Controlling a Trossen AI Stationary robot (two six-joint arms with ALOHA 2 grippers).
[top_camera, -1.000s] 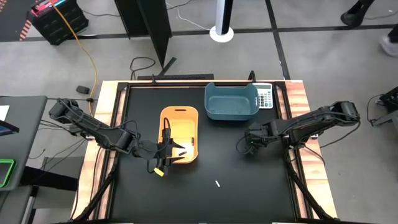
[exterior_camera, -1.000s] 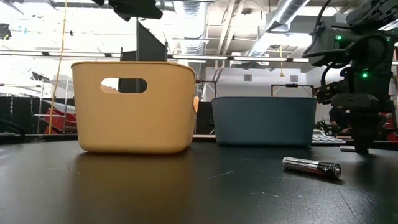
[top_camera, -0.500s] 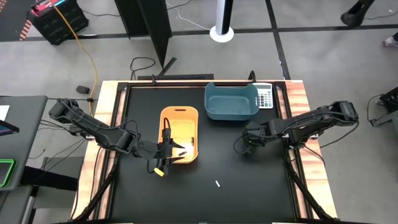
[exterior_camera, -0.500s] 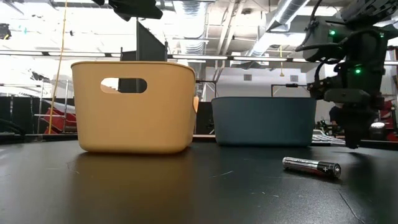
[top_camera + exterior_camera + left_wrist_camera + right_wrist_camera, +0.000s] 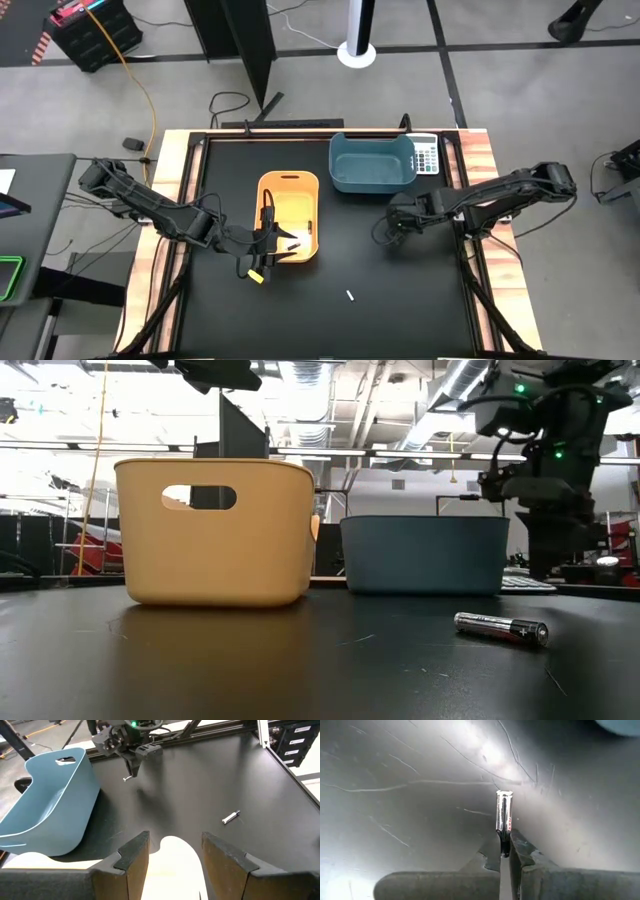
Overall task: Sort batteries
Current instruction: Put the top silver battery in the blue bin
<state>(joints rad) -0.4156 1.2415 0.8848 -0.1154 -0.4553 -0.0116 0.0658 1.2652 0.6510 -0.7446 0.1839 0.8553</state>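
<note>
On the near edge of the black counter point(image 5: 400, 300), a single silvery battery point(image 5: 501, 628) lies on its side, well apart from both bins, the counter's matte surface faintly scratched and catching the ceiling light. Farther in, the yellow bin point(image 5: 290, 215) stands left of centre with dark batteries point(image 5: 292, 240) inside, and the left hand point(image 5: 270, 252) hovers at its near rim, fingers point(image 5: 131, 857) spread wide and holding nothing. To the right, above bare counter between the yellow bin and the counter's right edge, the right hand point(image 5: 393, 228) is closed tight on a slim silvery battery point(image 5: 503, 815) that sticks out past its fingertips. Beyond it the blue bin point(image 5: 372, 163) sits near the far edge, with a grey-white calculator point(image 5: 427, 155) just beside it on the right. The counter is framed by wooden side rails point(image 5: 175, 170). Behind it, grey floor tiles point(image 5: 500, 90) carry a yellow cable point(image 5: 140, 80), a tall dark panel point(image 5: 240, 40) and a white stand base point(image 5: 355, 50); seen level from the counter, the room beyond shows ceiling ducts point(image 5: 450, 385) and bright strip lighting.
</note>
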